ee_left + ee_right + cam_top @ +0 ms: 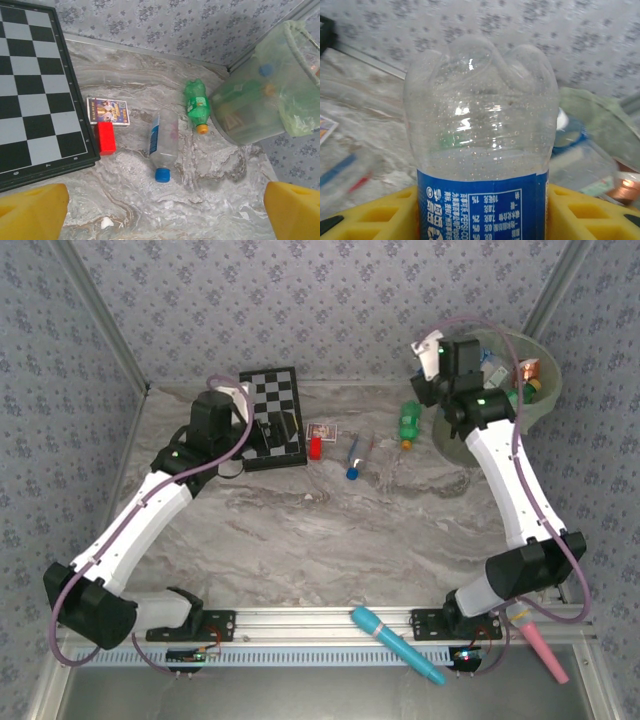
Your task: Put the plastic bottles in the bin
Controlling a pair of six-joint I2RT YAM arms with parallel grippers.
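Note:
My right gripper (482, 215) is shut on a clear plastic bottle (480, 125) with a blue label, gripped between its yellow fingers (380, 215). In the top view this gripper (432, 358) hangs at the left rim of the bin (545, 400). The bin (600, 130) has a pale green bag and holds several bottles. My left gripper (165, 210) is open above the table, with nothing between its fingers. Ahead of it lie a clear bottle with a blue cap (162, 142) and a green bottle with an orange cap (196, 105). The green one lies beside the bin (260, 105).
A chessboard (272, 405) lies at the back left under my left gripper (280, 430). A red block (105, 137) and a small card box (107, 110) sit by its edge. A blue stick (395, 642) and a pink stick (540, 640) rest on the near rail.

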